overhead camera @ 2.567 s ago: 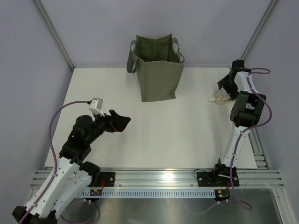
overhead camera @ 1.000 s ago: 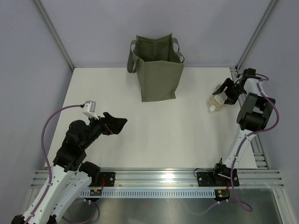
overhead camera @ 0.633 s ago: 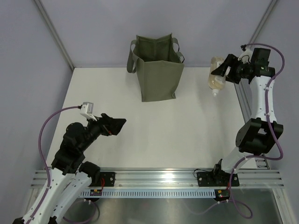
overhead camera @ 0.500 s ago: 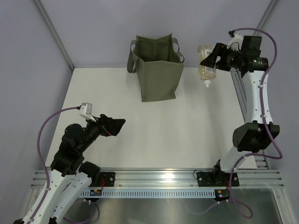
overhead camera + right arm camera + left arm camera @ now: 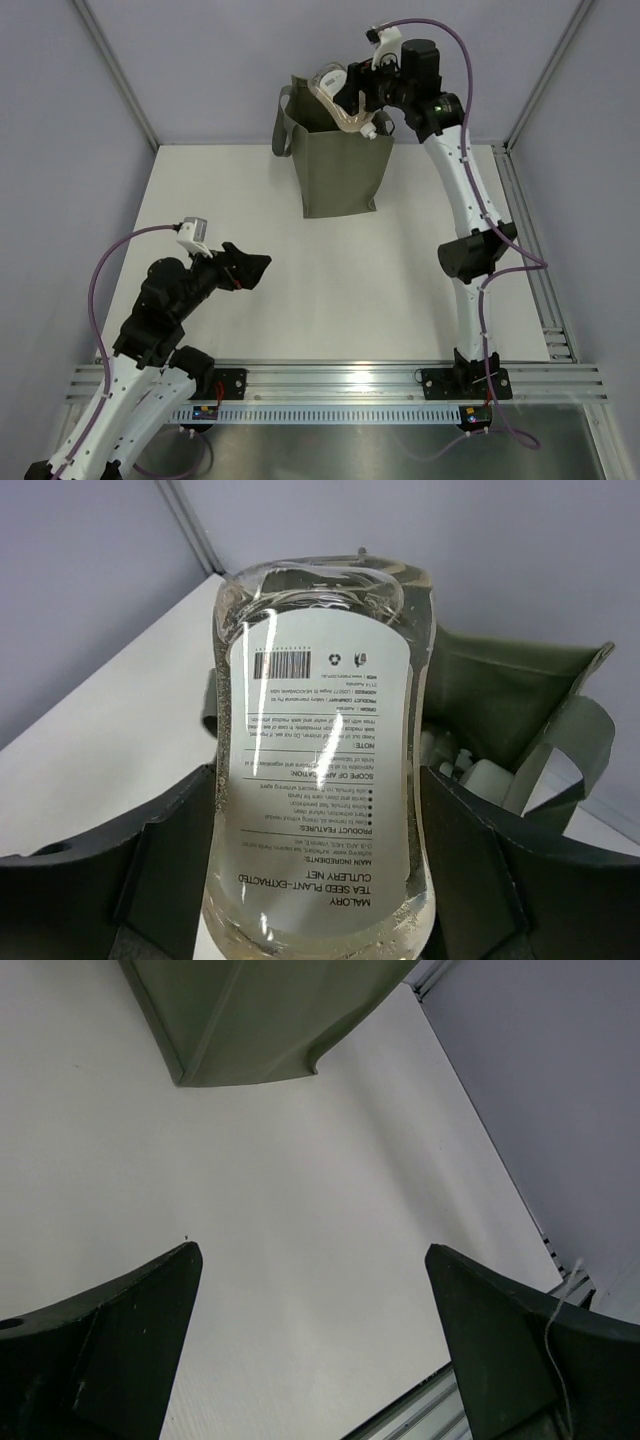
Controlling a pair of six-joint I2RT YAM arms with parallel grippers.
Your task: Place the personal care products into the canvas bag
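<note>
Where the white tabletop (image 5: 420, 260) meets the back wall, an olive-green bag (image 5: 340, 175) stands upright with its mouth open and a loop handle (image 5: 283, 120) on each side. Seen from above, the tabletop fills most of the view, between pale grey walls.

The right arm (image 5: 465, 190) rises from the near edge and reaches far back and to the left, ending above the bag. The left arm (image 5: 150, 320) is folded low over the near left part of the tabletop, well apart from the bag.

The right end effector (image 5: 350, 100) is clenched on a bottle (image 5: 332, 85), holding it in the air over the bag's open mouth. In the right wrist view the bottle (image 5: 320, 610) fills the middle of the picture, gripped between two dark fingers (image 5: 150, 880) near its lower end. It is clear plastic with pale liquid inside. Its white label (image 5: 315, 740) carries a barcode and small text that reads upside down. Behind it shows the inside of the bag (image 5: 500, 680), with a few small white shapes (image 5: 470, 772) lying in it, too small to identify.

The left end effector (image 5: 250, 265) is released, its fingers spread wide. In the left wrist view those fingers (image 5: 100, 1350) frame the tabletop (image 5: 300, 1210), with a lower corner of the bag (image 5: 250, 1020) at the top edge.
</note>
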